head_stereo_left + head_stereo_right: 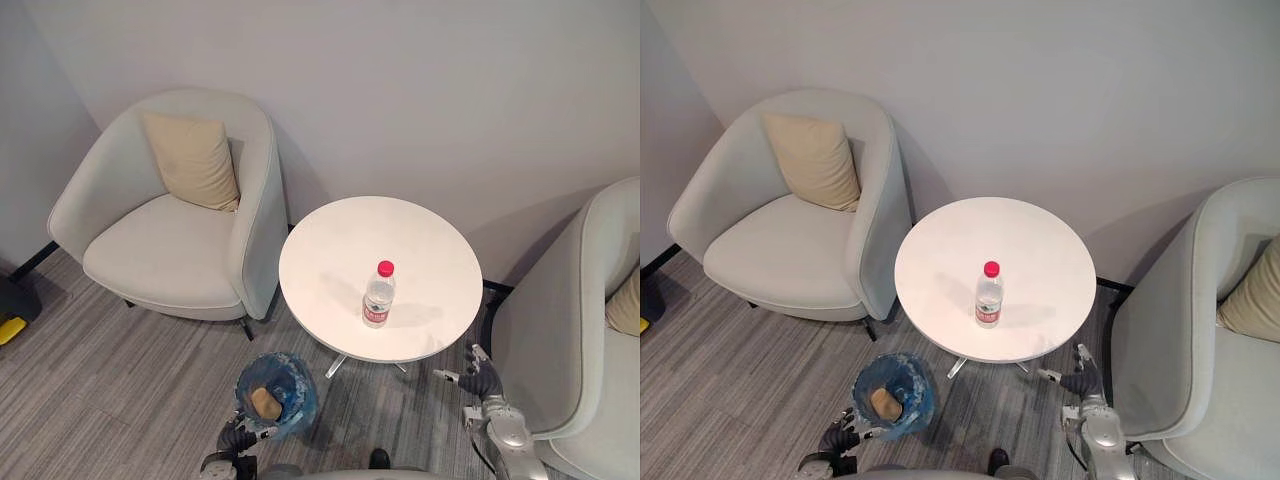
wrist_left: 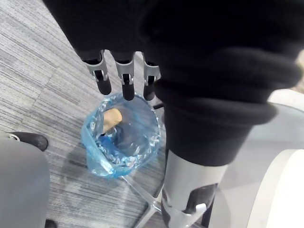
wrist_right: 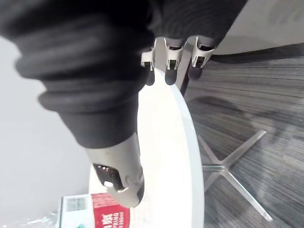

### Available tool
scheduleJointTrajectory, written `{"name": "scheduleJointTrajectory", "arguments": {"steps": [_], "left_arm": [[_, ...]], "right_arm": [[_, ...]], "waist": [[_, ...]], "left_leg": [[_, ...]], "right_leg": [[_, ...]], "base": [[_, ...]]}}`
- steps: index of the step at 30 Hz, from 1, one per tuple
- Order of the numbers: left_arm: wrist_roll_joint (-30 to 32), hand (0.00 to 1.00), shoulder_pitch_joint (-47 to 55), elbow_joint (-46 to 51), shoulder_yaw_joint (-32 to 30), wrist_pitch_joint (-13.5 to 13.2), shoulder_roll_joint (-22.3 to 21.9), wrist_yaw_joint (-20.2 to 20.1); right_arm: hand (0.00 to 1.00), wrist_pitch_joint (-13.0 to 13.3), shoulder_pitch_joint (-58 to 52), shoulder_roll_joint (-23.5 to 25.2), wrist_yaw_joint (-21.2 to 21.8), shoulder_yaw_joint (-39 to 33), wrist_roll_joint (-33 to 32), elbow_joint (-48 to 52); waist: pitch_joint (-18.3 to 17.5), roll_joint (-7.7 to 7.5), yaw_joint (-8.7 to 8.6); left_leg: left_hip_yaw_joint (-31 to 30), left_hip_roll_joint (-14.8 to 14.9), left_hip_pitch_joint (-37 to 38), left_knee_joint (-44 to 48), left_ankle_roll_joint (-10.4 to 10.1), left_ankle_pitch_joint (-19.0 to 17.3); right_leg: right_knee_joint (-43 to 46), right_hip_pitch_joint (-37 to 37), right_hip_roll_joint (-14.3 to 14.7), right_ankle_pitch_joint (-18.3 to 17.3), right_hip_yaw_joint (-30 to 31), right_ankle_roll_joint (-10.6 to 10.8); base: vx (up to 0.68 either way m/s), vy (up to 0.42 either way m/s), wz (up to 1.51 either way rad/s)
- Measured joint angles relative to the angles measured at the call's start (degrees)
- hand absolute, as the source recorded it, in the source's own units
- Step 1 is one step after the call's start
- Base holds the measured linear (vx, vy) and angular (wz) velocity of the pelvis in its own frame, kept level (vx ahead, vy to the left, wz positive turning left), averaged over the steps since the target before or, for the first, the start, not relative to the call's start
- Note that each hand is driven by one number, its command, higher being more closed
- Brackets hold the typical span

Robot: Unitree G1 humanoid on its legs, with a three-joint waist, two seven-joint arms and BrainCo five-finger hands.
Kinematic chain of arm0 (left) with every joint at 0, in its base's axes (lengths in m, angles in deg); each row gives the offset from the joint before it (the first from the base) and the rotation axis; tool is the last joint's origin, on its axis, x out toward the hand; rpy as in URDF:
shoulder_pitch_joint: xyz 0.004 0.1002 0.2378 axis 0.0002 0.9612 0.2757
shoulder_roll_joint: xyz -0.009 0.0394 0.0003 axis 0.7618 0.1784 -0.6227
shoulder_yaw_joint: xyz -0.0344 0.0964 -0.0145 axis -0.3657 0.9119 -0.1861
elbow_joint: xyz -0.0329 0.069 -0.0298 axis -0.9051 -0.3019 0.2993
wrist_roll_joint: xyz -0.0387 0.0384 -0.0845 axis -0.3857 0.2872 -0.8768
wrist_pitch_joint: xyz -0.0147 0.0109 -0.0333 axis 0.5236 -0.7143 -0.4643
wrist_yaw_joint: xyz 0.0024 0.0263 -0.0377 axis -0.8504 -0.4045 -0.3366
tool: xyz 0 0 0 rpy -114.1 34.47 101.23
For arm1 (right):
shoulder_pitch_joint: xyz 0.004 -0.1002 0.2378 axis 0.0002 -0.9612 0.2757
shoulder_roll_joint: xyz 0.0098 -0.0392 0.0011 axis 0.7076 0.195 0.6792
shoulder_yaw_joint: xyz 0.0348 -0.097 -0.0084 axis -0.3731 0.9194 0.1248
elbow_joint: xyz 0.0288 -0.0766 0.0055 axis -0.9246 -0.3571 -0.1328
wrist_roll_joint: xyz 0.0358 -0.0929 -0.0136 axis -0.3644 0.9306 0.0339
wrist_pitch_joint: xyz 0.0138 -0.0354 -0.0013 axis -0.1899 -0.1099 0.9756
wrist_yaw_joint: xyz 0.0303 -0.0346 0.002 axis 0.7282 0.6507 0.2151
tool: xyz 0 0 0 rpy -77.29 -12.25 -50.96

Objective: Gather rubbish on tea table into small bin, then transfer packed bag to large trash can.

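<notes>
Eye views: a round white bench (image 1: 330, 235) carries one upright clear plastic bottle with a red cap (image 1: 379, 295). On the floor beside it, a small bin lined with a blue bag (image 1: 306, 396) holds a tan lump (image 1: 266, 402).

Left wrist view: left hand (image 2: 125, 78) above the bin, fingers straight, empty.

Right wrist view: right hand (image 3: 170, 67) near the bench edge, fingers relaxed, empty.

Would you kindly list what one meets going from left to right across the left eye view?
In order: left armchair → small bin → water bottle → right hand → right armchair.
</notes>
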Motion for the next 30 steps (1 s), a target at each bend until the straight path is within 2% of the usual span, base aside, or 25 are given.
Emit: {"name": "scheduleJointTrajectory", "arguments": {"steps": [8,17,24,27,30], "left_arm": [[0.03,0.00,0.25,0.02,0.69,-0.83,0.82,-0.11],[0.06,0.00,0.22,0.16,1.19,-1.07,1.07,-0.24],[0.04,0.00,0.03,0.34,2.16,-1.15,1.36,-0.68],[-0.11,0.00,-0.16,0.89,2.40,-1.32,1.29,-0.93],[-0.49,0.00,-0.26,0.93,2.51,-1.71,1.25,-0.93]], "right_arm": [[0.00,0.61,1.51,-1.91,-0.17,3.85,2.13,7.11],[0.00,1.53,6.74,-3.80,-0.30,7.43,2.12,7.27],[0.00,1.58,13.76,-4.01,-1.71,10.97,1.38,3.88],[0.00,1.53,16.00,-3.94,-1.92,11.18,0.71,1.87],[0.00,1.49,17.76,-3.96,-2.81,11.19,-0.34,-0.35]], "waist": [[-0.09,-0.37,-0.08],[-0.10,-0.35,0.12],[0.12,0.04,0.35],[1.30,0.69,1.31],[2.03,1.21,1.59]], "left_leg": [[-1.41,-0.26,-0.52,-0.37,-0.17,0.52],[-3.14,-0.75,-2.73,-0.62,0.16,0.79],[-4.14,-1.20,-4.48,-0.33,0.28,1.11],[-4.74,-1.41,-5.19,-0.28,0.47,1.35],[-6.26,-1.68,-6.75,-0.34,0.48,1.99]], "right_leg": [[-1.79,0.61,-0.29,0.94,-1.07,-0.02],[-2.70,-0.83,-0.45,0.96,-2.67,0.03],[-2.76,-2.20,-0.74,0.98,-3.32,0.01],[-2.71,-2.60,-0.96,1.01,-3.99,-0.01],[-2.65,-3.47,-1.20,1.01,-5.36,-0.01]], "base": [[-0.03,0.005,0.06],[0.02,0.006,0.10],[0.02,0.011,0.05],[-0.04,0.006,0.10],[-0.05,-0.013,0.24]]}}
